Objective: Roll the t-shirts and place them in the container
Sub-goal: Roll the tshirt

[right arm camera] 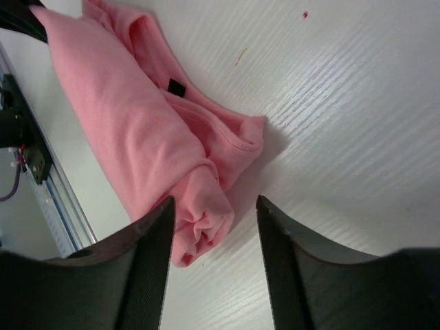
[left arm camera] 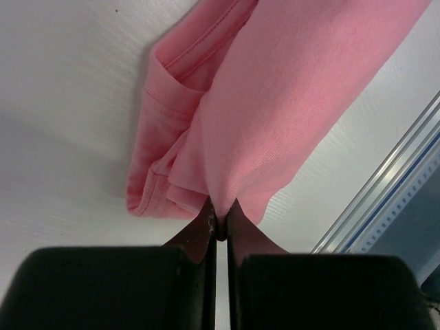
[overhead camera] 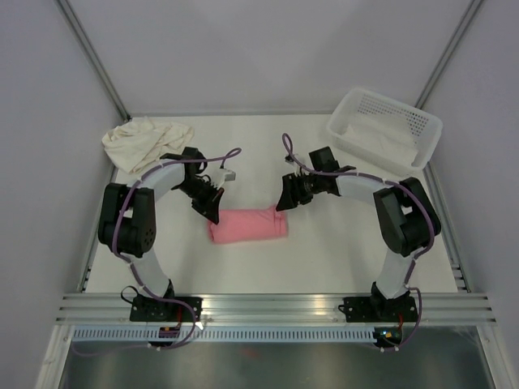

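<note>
Left claw (overhead camera: pixel 213 212) pinched shut, tips against one end of the rolled salmon-pink cotton t-shirt (overhead camera: pixel 248 224) — nipping cloth or not, I can't tell; a tug could unroll it. Right claw (overhead camera: pixel 281 204) half open, empty, the other end just ahead of it — apt to snag.

Rolled t-shirt (overhead camera: pixel 247 224) lies mid-frame on the table (overhead camera: pixel 324 259). Crumpled t-shirt (overhead camera: pixel 142 142) sits upper left, well apart. Basket (overhead camera: pixel 393 109) stands upper right with a cloth (overhead camera: pixel 375 138) in it. Left gripper (overhead camera: pixel 214 215) is at the roll's left end, right gripper (overhead camera: pixel 281 204) at its right end.
</note>
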Controlling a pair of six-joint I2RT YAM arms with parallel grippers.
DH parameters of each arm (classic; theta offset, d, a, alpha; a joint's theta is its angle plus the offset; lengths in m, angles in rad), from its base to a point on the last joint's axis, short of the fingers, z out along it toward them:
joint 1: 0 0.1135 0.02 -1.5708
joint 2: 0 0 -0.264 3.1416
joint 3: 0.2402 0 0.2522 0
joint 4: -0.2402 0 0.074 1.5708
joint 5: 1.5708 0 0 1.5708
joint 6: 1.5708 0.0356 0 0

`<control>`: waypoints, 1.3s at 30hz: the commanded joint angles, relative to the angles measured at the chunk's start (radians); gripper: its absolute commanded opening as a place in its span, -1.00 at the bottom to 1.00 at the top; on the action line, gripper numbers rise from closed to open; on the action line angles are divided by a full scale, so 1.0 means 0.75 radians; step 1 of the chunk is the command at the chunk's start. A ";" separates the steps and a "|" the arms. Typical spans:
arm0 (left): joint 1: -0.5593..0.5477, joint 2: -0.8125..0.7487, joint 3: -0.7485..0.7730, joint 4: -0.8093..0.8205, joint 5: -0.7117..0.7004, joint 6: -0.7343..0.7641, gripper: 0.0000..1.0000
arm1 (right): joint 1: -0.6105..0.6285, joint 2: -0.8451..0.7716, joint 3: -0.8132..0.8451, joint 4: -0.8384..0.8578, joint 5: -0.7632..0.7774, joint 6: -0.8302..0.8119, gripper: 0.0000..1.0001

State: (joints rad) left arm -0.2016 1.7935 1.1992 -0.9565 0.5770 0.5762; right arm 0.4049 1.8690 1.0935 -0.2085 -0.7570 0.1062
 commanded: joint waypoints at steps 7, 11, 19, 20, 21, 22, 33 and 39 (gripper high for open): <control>0.013 0.055 0.007 0.099 -0.082 -0.069 -0.95 | -0.012 -0.365 -0.006 0.194 0.489 0.022 0.96; 0.013 0.073 0.021 0.134 -0.092 -0.081 -0.93 | -0.012 -0.473 0.043 0.147 0.892 0.000 0.96; 0.019 0.049 0.013 0.181 -0.147 -0.132 -0.91 | -0.014 -0.837 -0.277 0.620 1.361 0.438 0.96; 0.019 0.049 0.011 0.181 -0.156 -0.136 -0.91 | -0.014 -0.864 -0.377 0.692 1.377 0.480 0.96; 0.021 0.051 0.007 0.179 -0.174 -0.152 -0.91 | -0.014 -0.888 -0.417 0.764 1.319 0.484 0.96; 0.027 0.049 -0.001 0.183 -0.178 -0.161 -0.91 | -0.016 -0.909 -0.441 0.846 1.233 0.446 0.96; 0.034 0.039 -0.067 0.208 -0.248 -0.232 -0.91 | 0.065 -0.574 -0.227 0.237 0.664 0.521 0.96; 0.034 0.045 -0.061 0.224 -0.272 -0.241 -0.89 | 0.145 -0.302 -0.157 0.241 0.540 0.529 0.96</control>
State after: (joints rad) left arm -0.1844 1.8362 1.1706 -0.8303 0.4492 0.4137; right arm 0.5049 1.5574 0.9283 -0.0139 -0.2413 0.4706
